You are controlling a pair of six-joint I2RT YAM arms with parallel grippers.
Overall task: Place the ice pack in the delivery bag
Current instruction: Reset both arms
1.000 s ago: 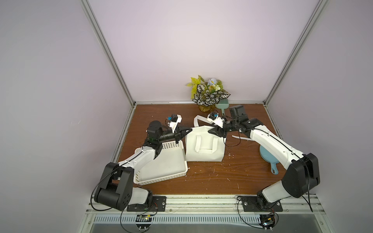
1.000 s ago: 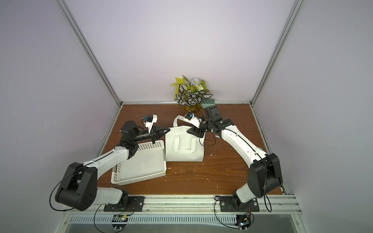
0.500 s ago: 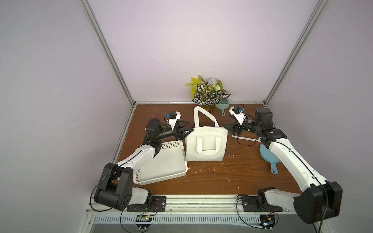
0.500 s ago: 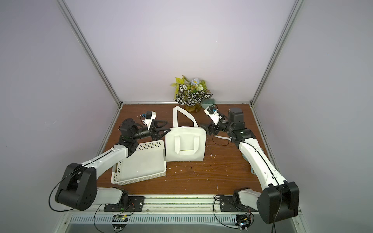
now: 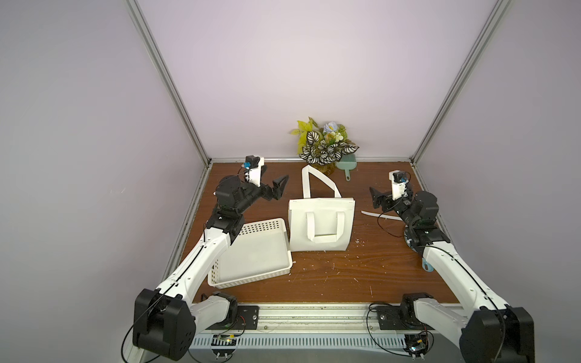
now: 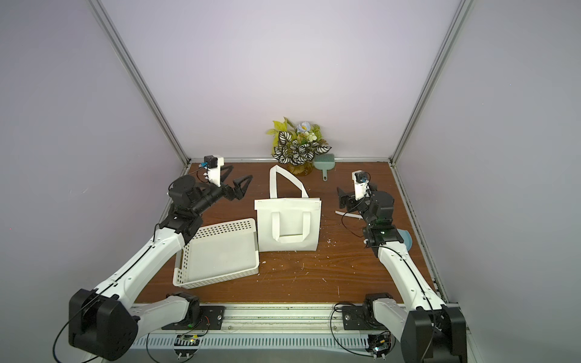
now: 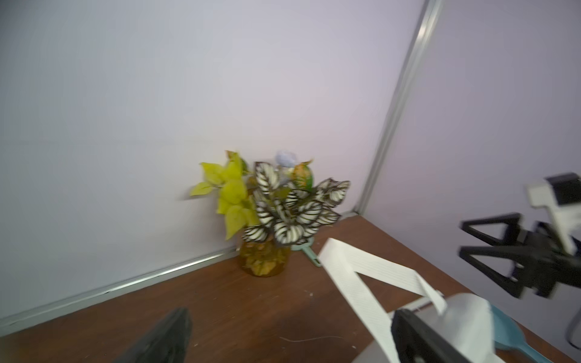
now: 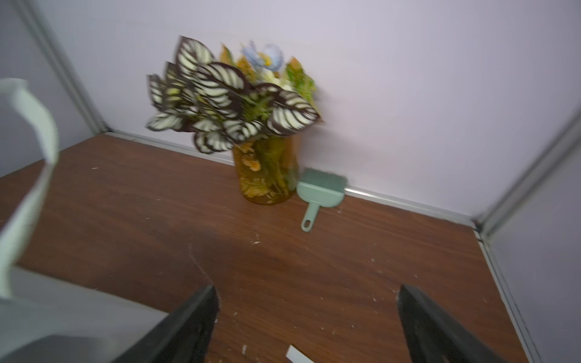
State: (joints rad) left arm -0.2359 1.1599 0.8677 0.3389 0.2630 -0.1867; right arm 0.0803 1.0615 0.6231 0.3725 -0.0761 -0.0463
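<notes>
The delivery bag is a white tote at the middle of the table. One strap stands up at its back and the other lies flat on its front face. The ice pack shows in no view. My left gripper hovers open to the bag's left, holding nothing. In the left wrist view the bag's strap passes by one finger. My right gripper hangs open to the bag's right. The right wrist view shows the table and the end of a white strip between its fingers.
A white perforated basket sits left of the bag under my left arm. A potted plant and a green scoop stand at the back wall. A white strip lies near the right gripper. A blue pan lies under my right arm.
Both grippers have opened and let go of the bag's top edge. Both arms pulled back away from the bag, the right one farther. The bag has settled with one strap standing up.
</notes>
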